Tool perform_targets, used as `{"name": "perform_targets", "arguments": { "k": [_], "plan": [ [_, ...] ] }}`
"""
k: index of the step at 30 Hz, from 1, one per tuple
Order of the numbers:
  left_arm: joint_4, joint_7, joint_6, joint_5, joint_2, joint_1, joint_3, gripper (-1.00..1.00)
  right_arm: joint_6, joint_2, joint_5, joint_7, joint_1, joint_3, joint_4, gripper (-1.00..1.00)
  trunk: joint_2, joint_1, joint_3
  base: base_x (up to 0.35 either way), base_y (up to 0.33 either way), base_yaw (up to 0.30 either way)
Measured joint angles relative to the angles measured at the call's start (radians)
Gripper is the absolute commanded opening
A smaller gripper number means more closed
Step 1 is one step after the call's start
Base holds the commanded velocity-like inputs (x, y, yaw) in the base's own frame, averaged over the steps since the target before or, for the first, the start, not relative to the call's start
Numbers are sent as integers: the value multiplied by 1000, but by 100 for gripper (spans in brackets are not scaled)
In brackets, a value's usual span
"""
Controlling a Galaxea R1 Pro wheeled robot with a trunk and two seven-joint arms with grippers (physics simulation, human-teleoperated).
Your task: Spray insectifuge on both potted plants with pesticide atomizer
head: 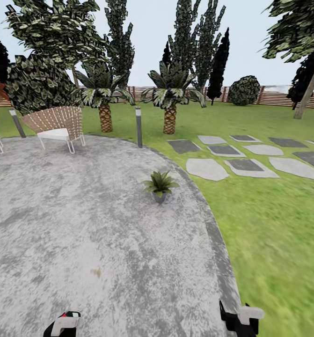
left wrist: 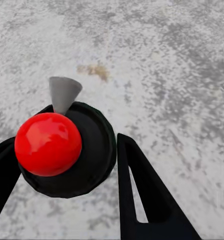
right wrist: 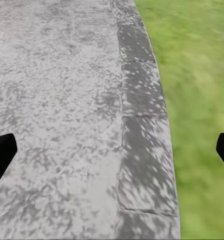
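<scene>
Gripped between the two black fingers (left wrist: 142, 200) of the left claw (left wrist: 66, 165), the pesticide atomizer (left wrist: 66, 150) is being seen from above in the left wrist view: its red cap sits on the dark round body, and its grey cone nozzle is being aimed out past the fingertips over the mottled grey patio (left wrist: 167, 60). In the head view the left claw (head: 63, 325) is being held low at the near edge with a speck of red at its tip, and the right claw (head: 238, 320) is being carried near the paved rim.

The right claw's finger tips (right wrist: 1, 155) are being held wide apart with nothing between them, above the patio's darker kerb (right wrist: 142, 130) and the lawn (right wrist: 202, 100).

Farther ahead, one potted plant (head: 160, 186) is standing upright on the patio close to its curved edge, well apart from both claws and somewhat to the right of the left claw's line. The bottle is being held upright, so the coming spray probably depends on closing that gap and turning the nozzle toward the leaves. The right arm is nearer that side, but the sprayer is in the left.

Beyond it a grey bollard lamp (head: 139, 127), a wicker chair (head: 57, 124), two palms (head: 170, 100), stepping stones (head: 245, 157) and the slatted fence (head: 278, 97) are being shown.
</scene>
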Motion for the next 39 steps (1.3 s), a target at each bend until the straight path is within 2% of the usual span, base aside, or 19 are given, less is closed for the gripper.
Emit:
{"name": "perform_targets", "arguments": {
  "k": [15,30,39],
  "plan": [
    [0,0,0,0,0,0,0,-100,0,0,0,-1,0,0,0,100,0,0,0,338,146,-2],
    [0,0,0,0,0,0,0,-100,0,1,0,-1,0,0,0,100,0,0,0,338,146,-233],
    [0,0,0,0,0,0,-1,-100,0,3,0,-1,0,0,0,100,0,0,0,338,53,-35]
  ]
}}
